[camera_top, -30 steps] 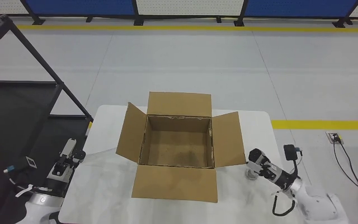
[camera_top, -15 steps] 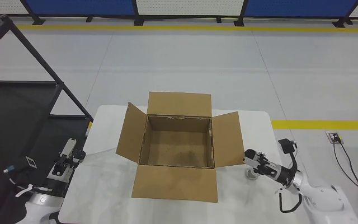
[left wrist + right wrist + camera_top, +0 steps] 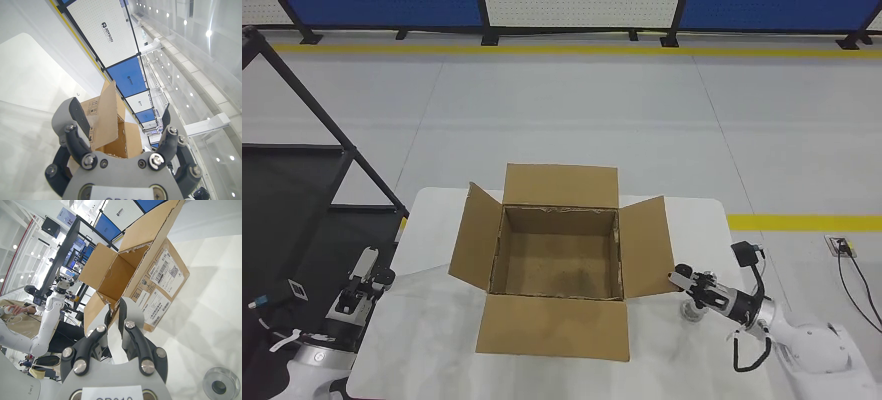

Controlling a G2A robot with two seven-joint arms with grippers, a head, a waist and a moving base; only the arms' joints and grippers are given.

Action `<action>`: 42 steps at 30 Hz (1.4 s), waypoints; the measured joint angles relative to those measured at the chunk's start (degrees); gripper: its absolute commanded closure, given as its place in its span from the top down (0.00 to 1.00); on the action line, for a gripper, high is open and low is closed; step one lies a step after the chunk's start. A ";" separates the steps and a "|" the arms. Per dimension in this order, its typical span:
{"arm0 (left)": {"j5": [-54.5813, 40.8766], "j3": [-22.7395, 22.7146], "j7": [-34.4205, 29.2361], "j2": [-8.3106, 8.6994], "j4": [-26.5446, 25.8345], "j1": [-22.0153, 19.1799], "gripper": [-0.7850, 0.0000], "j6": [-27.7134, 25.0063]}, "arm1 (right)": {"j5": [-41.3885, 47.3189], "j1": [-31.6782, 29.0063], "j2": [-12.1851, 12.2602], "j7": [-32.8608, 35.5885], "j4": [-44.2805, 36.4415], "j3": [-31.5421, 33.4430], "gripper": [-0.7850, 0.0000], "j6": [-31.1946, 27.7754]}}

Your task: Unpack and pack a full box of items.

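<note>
White table [image 3: 432, 330] stands on a pale grey floor marked with yellow lines, and blue and white partition panels [image 3: 392, 10] run along the far side.

The right gripper [image 3: 115, 305] is pressed against the near corner of the right flap [image 3: 647, 248] of the cardboard box [image 3: 557, 262]. Its two black pads [image 3: 123, 311] are drawn almost together, with no cardboard pinched between them. From there the flap slopes up and out from the box's right wall. A clear plastic ring [image 3: 220, 374] lies on the tabletop just beside this gripper's wrist, apart from the box.

The left gripper [image 3: 121, 107] is released, its fingers spread wide with nothing between them. It sits at the table's left edge, well apart from the box, tilted up toward the ceiling lights.

The box rests near the middle of the table. All four flaps are folded outward and its brown floor is showing. Printed labels and barcodes are stuck to one outer wall, seen in the right wrist view.
</note>
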 measured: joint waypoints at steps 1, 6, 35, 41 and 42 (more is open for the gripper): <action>0.00 0.00 0.00 0.00 0.00 0.00 1.00 0.00 | -0.21 -0.05 0.02 -0.27 -0.17 -0.25 0.00 0.13; 0.00 0.00 0.00 0.00 0.00 0.00 1.00 0.00 | -0.96 -0.02 0.09 -1.02 -0.44 -1.39 0.00 0.48; 0.00 0.00 0.00 0.00 0.00 0.00 1.00 0.00 | -58.66 -18.99 0.07 -40.03 -8.86 5.71 1.00 8.14; 0.00 0.00 0.00 0.00 0.00 0.00 1.00 0.00 | -66.22 -15.05 -0.56 -41.97 -3.69 0.95 0.93 14.03; 0.00 0.00 0.00 0.00 0.00 0.00 1.00 0.00 | -66.60 -14.38 -0.65 -41.63 -2.96 0.47 0.80 14.79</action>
